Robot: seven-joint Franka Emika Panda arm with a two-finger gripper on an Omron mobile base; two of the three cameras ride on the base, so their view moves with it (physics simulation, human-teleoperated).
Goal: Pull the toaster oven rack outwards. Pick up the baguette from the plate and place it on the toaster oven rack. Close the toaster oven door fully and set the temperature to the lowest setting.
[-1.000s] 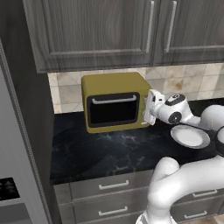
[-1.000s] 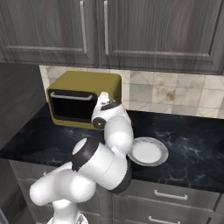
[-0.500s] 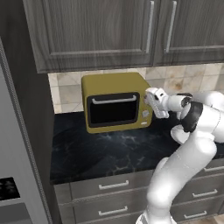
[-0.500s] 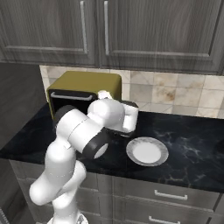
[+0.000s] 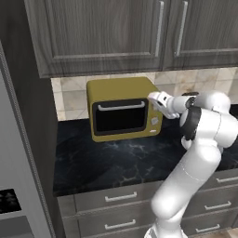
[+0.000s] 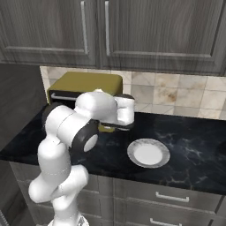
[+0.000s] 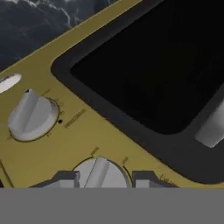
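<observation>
Task status, read left to right across the scene.

The toaster oven (image 5: pixel 123 109) stands at the far left of the tabletop (image 5: pixel 116 162), against the tiled wall. The toaster oven door (image 5: pixel 120 116) sits upright and flush with the front, so the closing step appears complete. The glass is dark; the rack and the baguette cannot be made out behind it, so whether the bread is loaded is a judgement only.

The end effector (image 7: pixel 105 177) is at the right-hand control panel. In the hand view its two fingertips (image 7: pixel 64 178) stand on either side of the knob (image 7: pixel 101 174), close against it; the jaws are narrowly spread around the knob, and a firm pinch cannot be confirmed. A second knob (image 7: pixel 33 116) lies just beside it on the same panel.

To the right, well apart from the oven, the plate (image 6: pixel 148 153) rests on the tabletop with nothing on it, which suggests the baguette was already moved.

Remaining, as judged: turn the temperature knob to its lowest setting.
</observation>
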